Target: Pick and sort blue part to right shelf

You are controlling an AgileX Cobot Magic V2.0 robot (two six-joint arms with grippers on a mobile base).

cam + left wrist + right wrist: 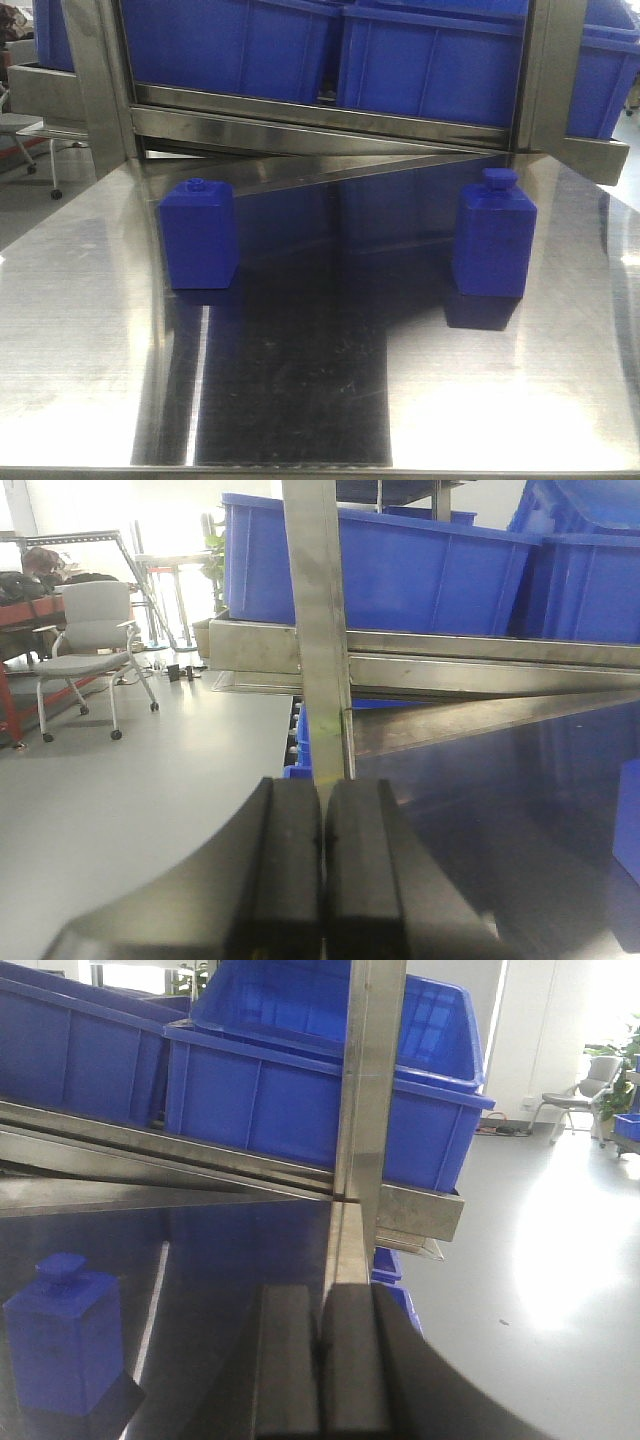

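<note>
The blue part (493, 240), a deep-blue block with a wide flat angular cap, stands upright on the right of the steel table (300, 400). The right wrist view has it at the lower left (62, 1345). Behind the table is the steel-framed shelf (330, 128) carrying large blue bins (430, 60). Neither gripper shows in the front view. My left gripper (323, 815) is shut and empty, facing the rack's left post (318, 630). My right gripper (322, 1325) is shut and empty, right of the blue part and well apart from it, facing the rack's right post (365, 1090).
A similar blue block with a small round stud (197, 232) stands on the table's left side. A sliver of blue (630, 820) sits at the left wrist view's right edge. An office chair (90, 640) stands on the floor to the left; small blue bins (392, 1280) sit under the rack's right end.
</note>
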